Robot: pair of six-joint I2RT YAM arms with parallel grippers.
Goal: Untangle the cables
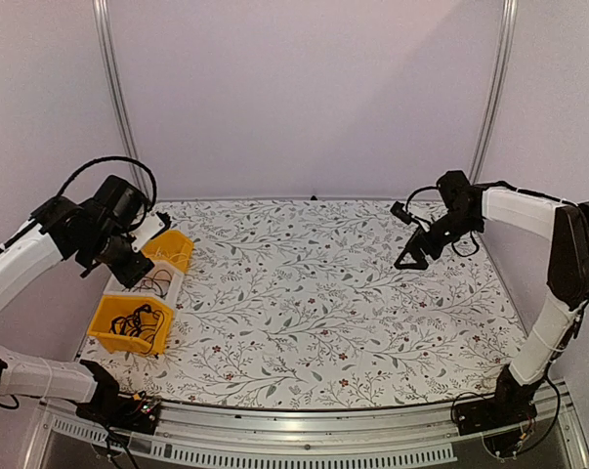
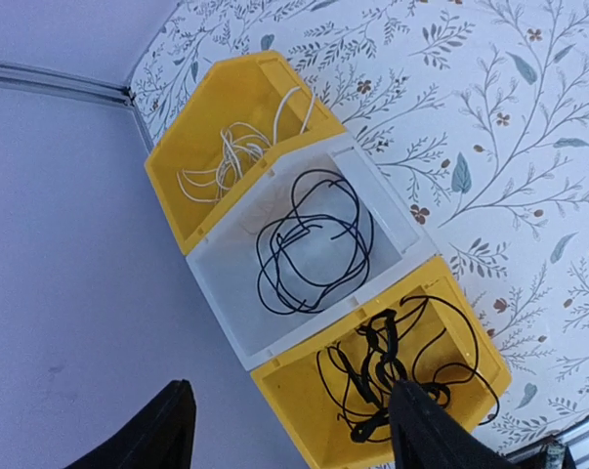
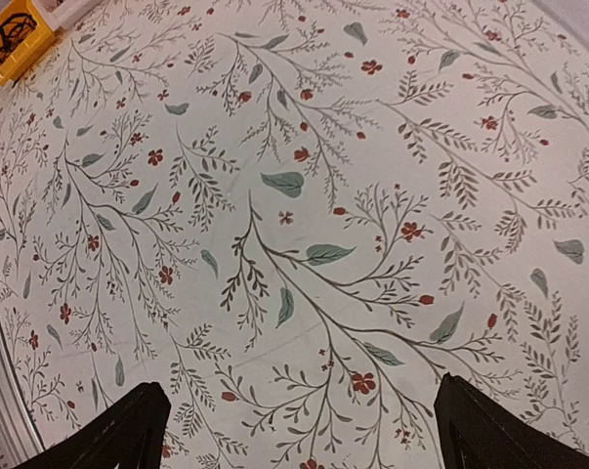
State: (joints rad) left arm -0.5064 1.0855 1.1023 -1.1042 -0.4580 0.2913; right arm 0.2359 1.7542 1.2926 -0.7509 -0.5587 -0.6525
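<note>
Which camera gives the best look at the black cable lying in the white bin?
The left wrist view: it looks down into the white bin, so the cable shows all its loops clearly. The top view shows the cable only as a small dark scribble. The right wrist view doesn't show it.

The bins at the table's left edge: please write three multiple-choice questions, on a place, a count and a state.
1. The white cable lies in: A the white bin; B the far yellow bin; C the near yellow bin.
2. Bins in the row: A five; B two; C three.
3. The left gripper is: A open, empty; B shut on a cable; C shut on a bin.
Answers: 1 B, white loops lie there; 2 C, the white bin sits between the far and the near yellow bin; 3 A, its fingers stand apart, nothing between.
</note>
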